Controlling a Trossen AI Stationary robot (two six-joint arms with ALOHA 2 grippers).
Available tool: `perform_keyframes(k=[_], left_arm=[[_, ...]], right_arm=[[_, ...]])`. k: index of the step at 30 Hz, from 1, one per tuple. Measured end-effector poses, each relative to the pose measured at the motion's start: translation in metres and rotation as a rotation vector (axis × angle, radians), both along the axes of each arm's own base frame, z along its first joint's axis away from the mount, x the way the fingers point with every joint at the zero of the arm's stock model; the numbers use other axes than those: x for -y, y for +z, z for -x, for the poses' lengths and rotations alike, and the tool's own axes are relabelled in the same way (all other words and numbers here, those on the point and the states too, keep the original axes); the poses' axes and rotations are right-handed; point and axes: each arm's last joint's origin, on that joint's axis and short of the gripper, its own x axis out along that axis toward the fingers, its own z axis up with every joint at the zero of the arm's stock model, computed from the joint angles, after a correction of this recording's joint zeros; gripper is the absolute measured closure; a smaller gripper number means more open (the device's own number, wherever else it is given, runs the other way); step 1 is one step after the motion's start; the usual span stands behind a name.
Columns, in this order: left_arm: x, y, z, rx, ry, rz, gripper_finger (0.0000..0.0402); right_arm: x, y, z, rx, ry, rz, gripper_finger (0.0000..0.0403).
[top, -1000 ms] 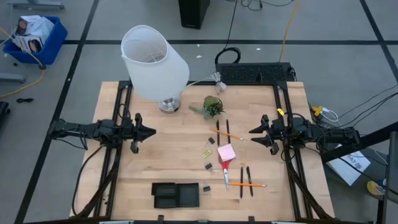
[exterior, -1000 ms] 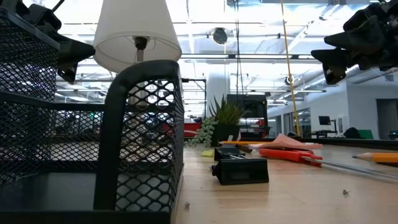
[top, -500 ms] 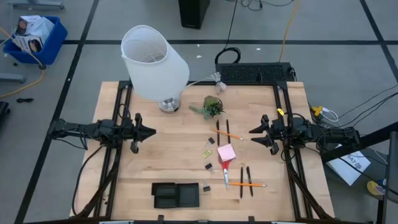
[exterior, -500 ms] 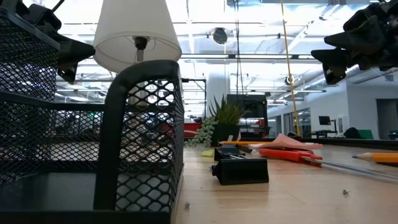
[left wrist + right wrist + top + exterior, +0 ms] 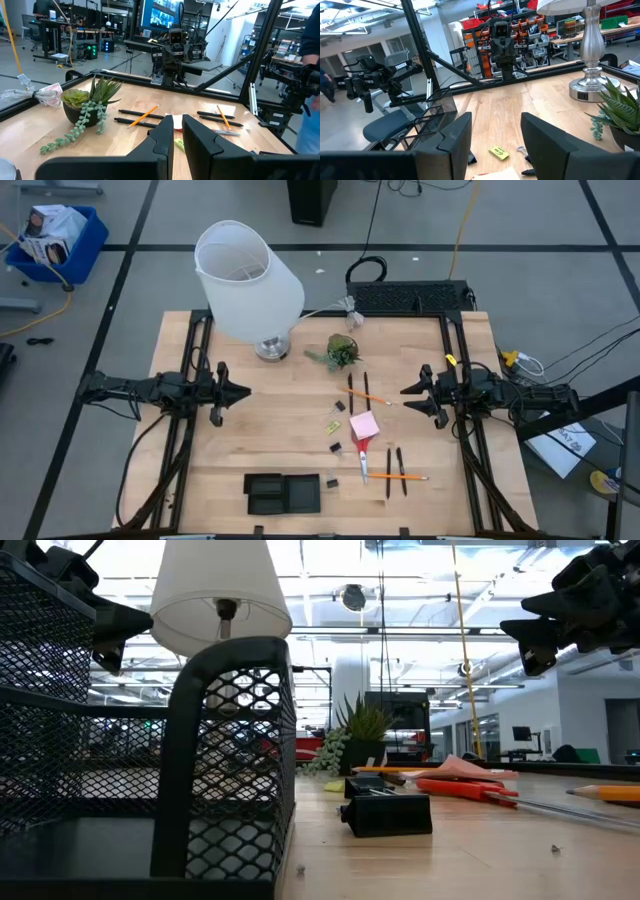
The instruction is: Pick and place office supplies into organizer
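Note:
The office supplies lie on the wooden table right of centre: a pink sticky pad (image 5: 363,426), red-handled scissors (image 5: 363,461), orange pencils (image 5: 371,397) (image 5: 401,476), black pens (image 5: 350,387) (image 5: 388,474), small black clips (image 5: 335,447) (image 5: 386,812) and a yellow-green piece (image 5: 330,425). The black mesh organizer (image 5: 283,493) (image 5: 150,790) stands at the near edge. My left gripper (image 5: 246,392) (image 5: 178,131) hovers left of the supplies, open by a narrow gap. My right gripper (image 5: 404,391) (image 5: 496,135) hovers right of them, open wider. The two grippers face each other.
A white lamp (image 5: 250,280) stands at the far left of the table, with a small green plant (image 5: 342,350) beside it. A black keyboard-like box (image 5: 410,298) sits at the far edge. Bare wood lies between my left gripper and the supplies.

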Motion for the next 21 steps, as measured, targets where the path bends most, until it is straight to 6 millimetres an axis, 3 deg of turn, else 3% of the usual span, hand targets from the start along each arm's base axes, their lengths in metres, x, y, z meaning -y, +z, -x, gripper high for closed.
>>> perform_keyframes(k=[9,14,21], left_arm=[[0.000,0.000,0.000,0.000,0.000,0.000,0.0360],[0.000,0.000,0.000,0.000,0.000,0.000,0.0360],[0.000,0.000,0.000,0.000,0.000,0.000,0.0360]], right_arm=[[0.000,0.000,0.000,0.002,0.000,0.000,0.0236],[0.000,0.009,0.001,0.095,0.005,-0.024,0.0236],[0.003,0.023,0.003,0.187,-0.001,-0.606,0.0236]])
